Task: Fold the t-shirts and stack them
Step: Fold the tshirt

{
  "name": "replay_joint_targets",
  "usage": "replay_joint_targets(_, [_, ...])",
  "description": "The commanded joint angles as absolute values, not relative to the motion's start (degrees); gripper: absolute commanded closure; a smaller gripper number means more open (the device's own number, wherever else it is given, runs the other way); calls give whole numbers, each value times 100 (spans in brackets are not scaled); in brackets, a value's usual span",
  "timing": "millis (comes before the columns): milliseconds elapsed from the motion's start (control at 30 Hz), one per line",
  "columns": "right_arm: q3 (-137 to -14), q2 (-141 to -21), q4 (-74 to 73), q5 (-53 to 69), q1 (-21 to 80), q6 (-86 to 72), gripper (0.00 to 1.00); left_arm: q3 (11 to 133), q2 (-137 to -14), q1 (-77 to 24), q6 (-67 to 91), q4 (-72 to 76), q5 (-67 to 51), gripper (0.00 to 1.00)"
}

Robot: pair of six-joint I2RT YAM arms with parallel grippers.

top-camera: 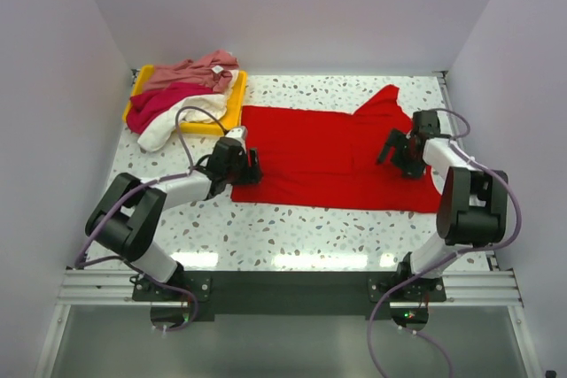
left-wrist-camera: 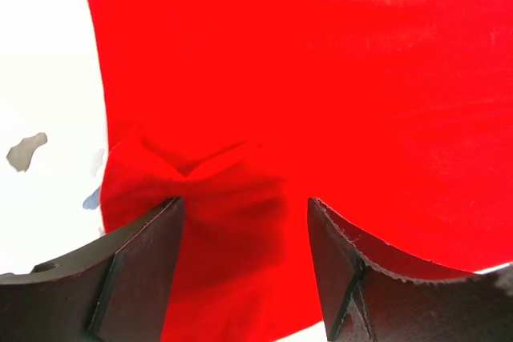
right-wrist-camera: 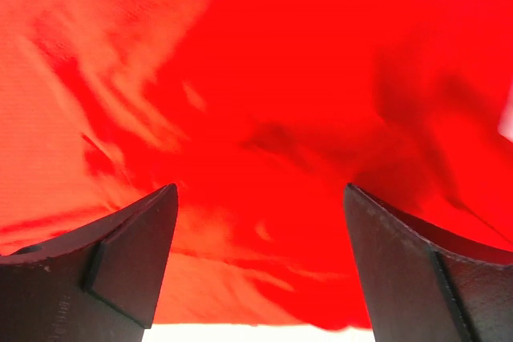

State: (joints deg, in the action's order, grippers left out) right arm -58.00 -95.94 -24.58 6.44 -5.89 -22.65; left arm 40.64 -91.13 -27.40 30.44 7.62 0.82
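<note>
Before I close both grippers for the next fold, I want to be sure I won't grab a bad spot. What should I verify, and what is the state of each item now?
1. Red t-shirt partly folded on the table: ok, apart from a small pucker at its left edge.
2. Left gripper open over that left edge: ok.
3. Right gripper open over the shirt's right part: ok.
4. Either gripper touching the cloth: cannot tell.
5. Other shirts piled aside on the yellow tray: ok.
6. Tray corner apart from the red t-shirt: cannot tell, they lie very close.
</note>
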Motion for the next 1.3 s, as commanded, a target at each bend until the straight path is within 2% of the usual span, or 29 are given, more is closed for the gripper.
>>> replay_joint_targets(0, [-5757,-8869,-3066,-78,-773,-2039,12,4174,-8781,-2698,2997,361,184,32])
replay_joint_targets(133, [-5582,-8404,-3515,-360,-1194,-2100,7,4184,-8438,-2698,3015,185,185,28])
replay_joint_targets(200, [-5345,-7964,-3542,-578,-1502,-2328,2,4192,-8402,-2707,2980,80,158,27])
replay_joint_targets(433, [-4237,-6874,-3077,-703,-1977,-3339,2,4105,-8244,-2707,2927,-272,237,24])
replay_joint_targets(733, [-3647,-7154,-2505,-378,-2346,-3876,1,4157,-7787,-2707,3050,-967,501,24])
replay_joint_targets(1100, [-3849,-6952,-2435,-1036,-2479,-3578,3,3789,-7813,-2707,3366,-379,343,24])
replay_joint_targets(1267, [-3972,-7250,-2224,-1142,-2479,-3472,9,3779,-7954,-2707,3393,-299,264,24])
